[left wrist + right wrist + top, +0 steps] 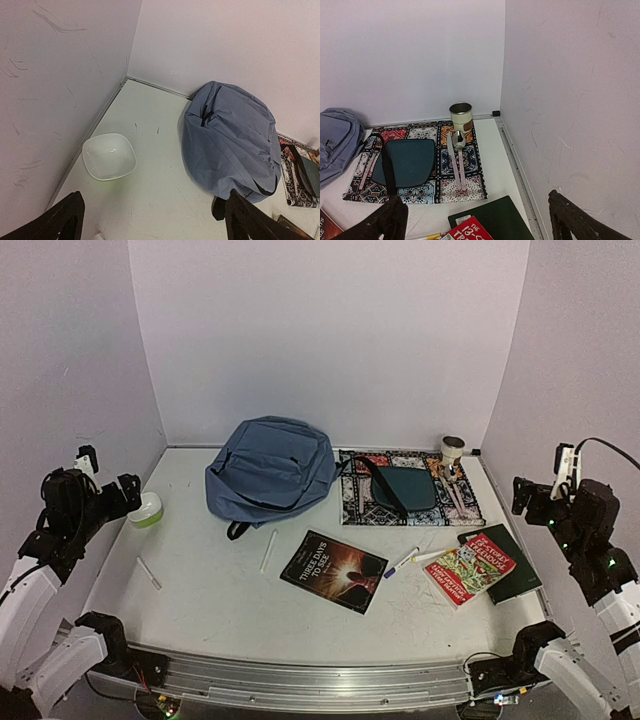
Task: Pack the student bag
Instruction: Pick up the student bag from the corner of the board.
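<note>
Slate-blue backpack (230, 140): lying flat on the table (150, 150), ahead of the left gripper (154, 200), beyond its right finger.
Patterned mat (425, 134): ahead of the right gripper (476, 197), mostly toward its left finger.
Teal pouch (407, 162): on the mat.
Left gripper: fingers spread wide, holding nothing.
Right gripper: fingers spread wide, holding nothing.
White bowl (109, 156): ahead of the left gripper's left finger.
Tin can (461, 116): upright at the mat's far edge.

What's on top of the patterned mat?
On the mat: a dark teal pouch, pink-handled cutlery and a tin can at the far edge. Anything beneath the pouch is hidden.
</note>
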Available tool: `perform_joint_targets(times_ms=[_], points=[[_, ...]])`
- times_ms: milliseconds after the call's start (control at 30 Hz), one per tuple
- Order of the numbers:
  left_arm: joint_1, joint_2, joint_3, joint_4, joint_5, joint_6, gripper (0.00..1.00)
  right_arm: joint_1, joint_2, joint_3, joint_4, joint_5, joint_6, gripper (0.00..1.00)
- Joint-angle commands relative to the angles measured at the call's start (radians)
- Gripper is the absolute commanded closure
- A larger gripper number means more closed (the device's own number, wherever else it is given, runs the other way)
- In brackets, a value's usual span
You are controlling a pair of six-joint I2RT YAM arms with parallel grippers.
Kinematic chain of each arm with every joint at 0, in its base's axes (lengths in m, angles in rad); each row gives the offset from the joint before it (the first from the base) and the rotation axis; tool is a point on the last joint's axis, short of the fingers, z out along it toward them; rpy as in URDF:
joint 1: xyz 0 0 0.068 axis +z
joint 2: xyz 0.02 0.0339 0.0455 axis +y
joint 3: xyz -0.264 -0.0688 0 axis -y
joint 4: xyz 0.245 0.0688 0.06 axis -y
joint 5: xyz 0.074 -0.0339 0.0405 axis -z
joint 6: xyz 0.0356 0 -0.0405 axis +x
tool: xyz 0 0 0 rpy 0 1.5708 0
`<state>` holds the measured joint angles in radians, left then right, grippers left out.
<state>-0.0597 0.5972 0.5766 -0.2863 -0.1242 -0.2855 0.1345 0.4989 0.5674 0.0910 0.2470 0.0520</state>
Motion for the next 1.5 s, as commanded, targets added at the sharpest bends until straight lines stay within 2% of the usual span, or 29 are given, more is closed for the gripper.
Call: perform_joint_targets(times_ms=[0,233,400,767,967,1167,1367,1467], points=[[0.005,0.0,0.037,0.042,0.001,0.007,0.0,0.003,0.004,0.028,0.045,0.015,-0.007,0.02],[0.004,0.032,0.056,0.043,0.066,-0.05,0.0,0.004,0.013,0.028,0.045,0.005,-0.011,0.02],[0.005,0.18,0.133,0.044,0.155,-0.096,0.01,0.003,0.024,0.031,0.045,-0.015,-0.011,0.02],[0.002,0.725,0.399,0.043,0.378,-0.244,0.01,0.003,0.024,0.032,0.041,-0.029,-0.009,0.02],[-0.06,0.993,0.591,0.047,0.341,-0.339,0.0,0.004,0.033,0.036,0.034,-0.026,-0.011,0.02],[-0.103,1.251,0.764,0.047,0.362,-0.414,0.03,0.004,0.039,0.039,0.028,-0.013,-0.019,0.02],[-0.115,1.405,0.865,0.047,0.362,-0.461,0.11,0.003,0.027,0.039,0.02,0.01,-0.025,0.02],[-0.128,1.474,0.927,0.046,0.396,-0.466,0.22,0.003,0.03,0.041,0.018,0.012,-0.026,0.02]])
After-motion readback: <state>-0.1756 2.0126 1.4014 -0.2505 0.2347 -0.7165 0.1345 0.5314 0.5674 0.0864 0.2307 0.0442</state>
